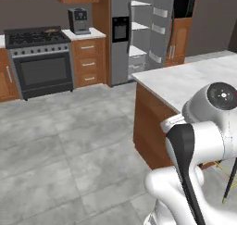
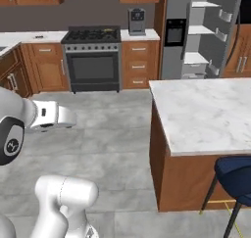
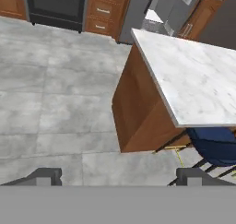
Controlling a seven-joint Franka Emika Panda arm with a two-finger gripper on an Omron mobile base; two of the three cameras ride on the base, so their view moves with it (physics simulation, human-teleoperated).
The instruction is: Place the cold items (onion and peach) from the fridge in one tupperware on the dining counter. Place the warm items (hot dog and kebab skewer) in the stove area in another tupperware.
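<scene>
Black stove [image 1: 38,38] sits upper left of the left base view, something possibly food on its burners; the fridge [image 1: 139,32] stands open at upper centre, the marble dining counter [image 1: 194,78] at right. Gripper [image 3: 119,176] spread wide, holding nothing. Still the approach stage, I judge: next, drive to the fridge.

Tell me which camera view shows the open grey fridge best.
The right base view: the tall grey fridge with its door open appears with white shelves and door bins facing the camera. The left base view shows it about as large, from a similar angle. The hand view catches only its lower shelves at the top edge.
</scene>
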